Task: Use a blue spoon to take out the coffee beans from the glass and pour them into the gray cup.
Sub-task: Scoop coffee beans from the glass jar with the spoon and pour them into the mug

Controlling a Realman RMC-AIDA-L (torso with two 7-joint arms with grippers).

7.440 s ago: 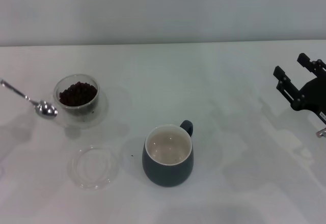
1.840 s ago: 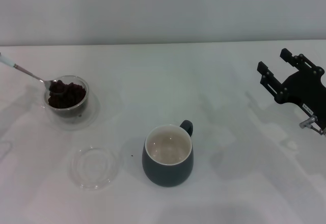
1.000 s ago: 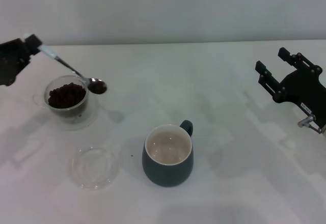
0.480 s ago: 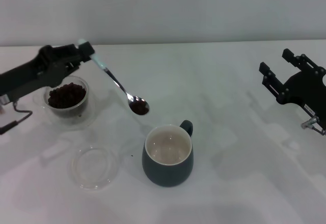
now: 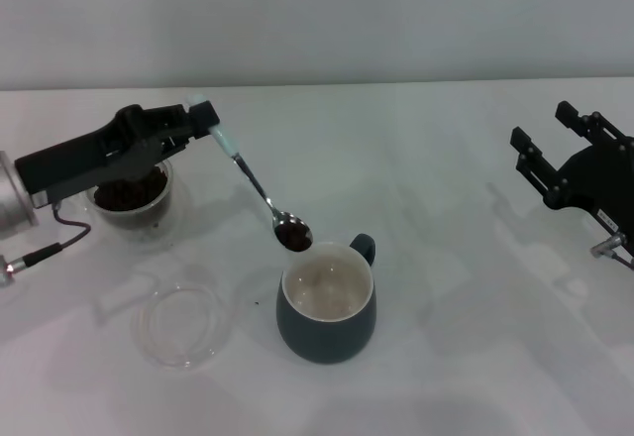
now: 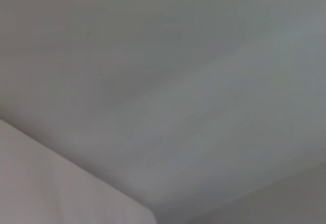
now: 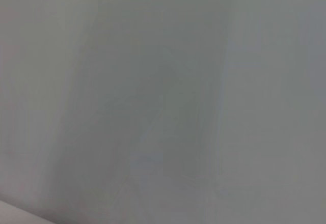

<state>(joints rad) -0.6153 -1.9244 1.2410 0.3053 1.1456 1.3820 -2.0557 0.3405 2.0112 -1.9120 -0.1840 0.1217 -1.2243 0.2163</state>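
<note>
My left gripper (image 5: 194, 117) reaches in from the left and is shut on the pale handle of the blue spoon (image 5: 254, 181). The spoon slants down to the right, its bowl loaded with coffee beans (image 5: 293, 238) just above the far-left rim of the gray cup (image 5: 327, 303). The mug stands at centre front, white inside, handle at the back right. The glass (image 5: 129, 198) with more beans sits at the left, partly hidden under my left arm. My right gripper (image 5: 553, 149) hovers open at the far right. Both wrist views show only blank surface.
A flat clear round dish (image 5: 181, 324) lies on the white table (image 5: 436, 357) in front of the glass, left of the mug. A cable trails from my left arm at the left edge. A pale wall bounds the table at the back.
My left gripper has carried the loaded spoon right and forward, from beside the glass to the mug's rim. The right gripper has drifted slightly right.
</note>
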